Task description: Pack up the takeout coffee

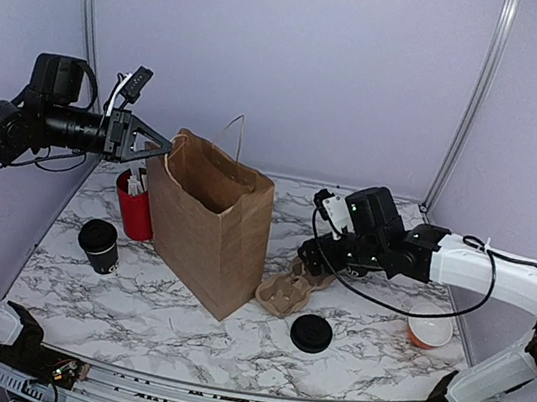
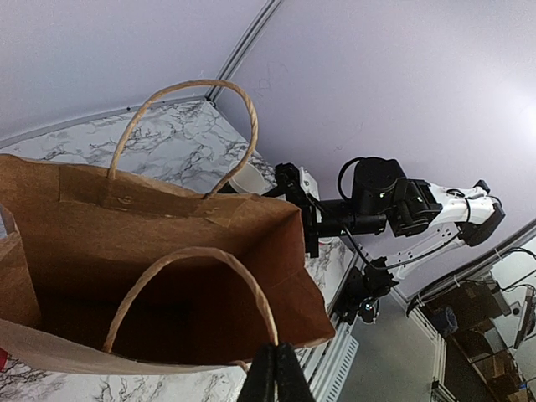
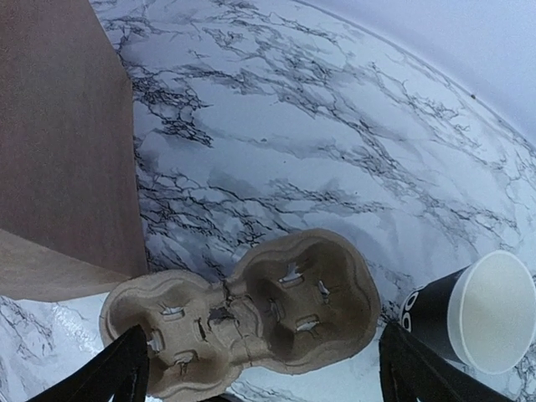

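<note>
The takeout coffee [image 1: 100, 245], a small all-black cup, stands at the left of the table, in front of the red holder [image 1: 133, 206]. The brown paper bag [image 1: 209, 228] stands open in the middle and also shows in the left wrist view [image 2: 151, 251]. My left gripper [image 1: 161, 145] is shut on the bag's near handle [image 2: 201, 260], its fingertips [image 2: 276, 377] pressed together at the bag's top left. My right gripper [image 1: 313, 258] is open and empty, low over the cardboard cup carrier [image 3: 251, 314], with its fingers [image 3: 117, 373] wide on either side.
A flat black lid [image 1: 311, 334] lies in front of the carrier [image 1: 285, 292]. A black cup with a white inside [image 3: 477, 310] stands right of the carrier. An orange bowl [image 1: 429, 332] sits at the front right. The red holder holds small packets.
</note>
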Controlling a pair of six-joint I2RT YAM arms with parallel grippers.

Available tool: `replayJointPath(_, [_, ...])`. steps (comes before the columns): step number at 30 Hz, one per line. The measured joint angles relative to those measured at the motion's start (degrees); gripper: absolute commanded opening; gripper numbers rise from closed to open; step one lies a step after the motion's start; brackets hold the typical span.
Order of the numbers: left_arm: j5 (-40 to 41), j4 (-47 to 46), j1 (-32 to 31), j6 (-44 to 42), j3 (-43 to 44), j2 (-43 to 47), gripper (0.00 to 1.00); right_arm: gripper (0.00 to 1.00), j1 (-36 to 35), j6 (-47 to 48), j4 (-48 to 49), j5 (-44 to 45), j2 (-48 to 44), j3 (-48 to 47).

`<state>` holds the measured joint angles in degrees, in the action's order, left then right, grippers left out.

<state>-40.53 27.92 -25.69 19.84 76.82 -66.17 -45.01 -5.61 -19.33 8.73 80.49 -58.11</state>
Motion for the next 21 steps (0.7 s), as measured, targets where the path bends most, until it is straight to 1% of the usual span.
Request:
replayJointPath(7, [1.4, 0.9, 0.5, -0.9, -1.5, 1.4, 0.00, 0.89, 0.3, -1.1, 3.2, 0.3, 6.5, -4.3])
replayJointPath(13, [3.7, 1.1, 0.5, -0.9, -2.0, 1.5, 0.00, 0.88, 0.2, -2.3, 7.5, -2.5, 11.7, -5.6])
replayJointPath(17, [6.1, 1.1, 0.5, -0.9, -2.0, 1.5, 0.00, 0.87, -1.0, -2.7, 9.2, -4.1, 13.6, -5.9])
replayJointPath(21, [8.4, 1.1, 0.5, -0.7, -2.0, 1.5, 0.00, 0.87, -4.7, -2.9, 11.8, -5.0, 13.2, -5.3])
